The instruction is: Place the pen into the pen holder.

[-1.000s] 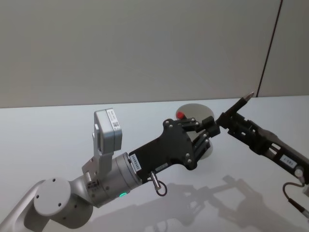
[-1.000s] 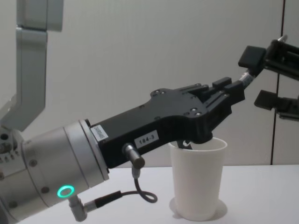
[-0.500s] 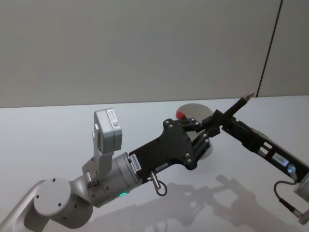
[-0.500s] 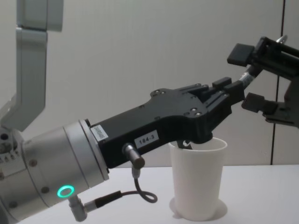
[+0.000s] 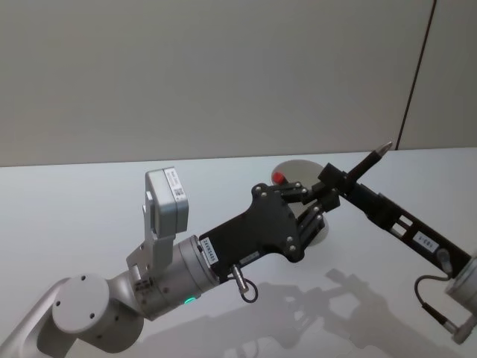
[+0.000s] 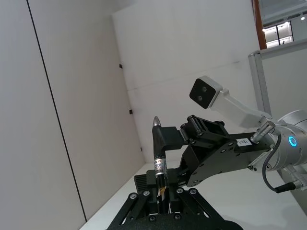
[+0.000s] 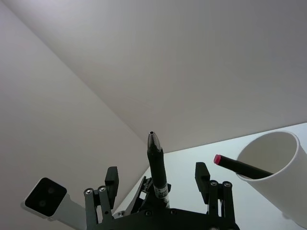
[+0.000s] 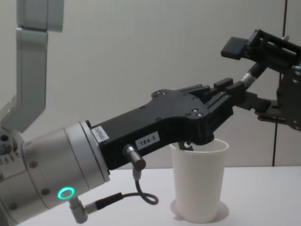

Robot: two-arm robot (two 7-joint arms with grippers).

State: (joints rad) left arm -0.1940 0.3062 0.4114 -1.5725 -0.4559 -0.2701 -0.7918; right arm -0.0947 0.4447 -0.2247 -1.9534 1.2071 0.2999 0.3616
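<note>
Looks like a robotics lab, folks: bare grey wall (image 5: 223, 74) with a dark panel seam (image 5: 417, 67), a plain white table (image 5: 74, 205), and 2 robot arms, left arm (image 5: 168, 280) and right arm (image 5: 406, 227), out over it.

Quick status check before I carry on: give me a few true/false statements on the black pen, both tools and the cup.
1. The left tool is shut on the black pen. True.
2. The right tool has clamped the black pen. False: its fingers are open, one on each side of the pen.
3. The paper cup lies tipped over. False: it stands upright on the table.
4. A red-tipped pen leans in the cup. True.
5. The black pen is inside the cup. False: it is held in the air, outside the cup.
</note>
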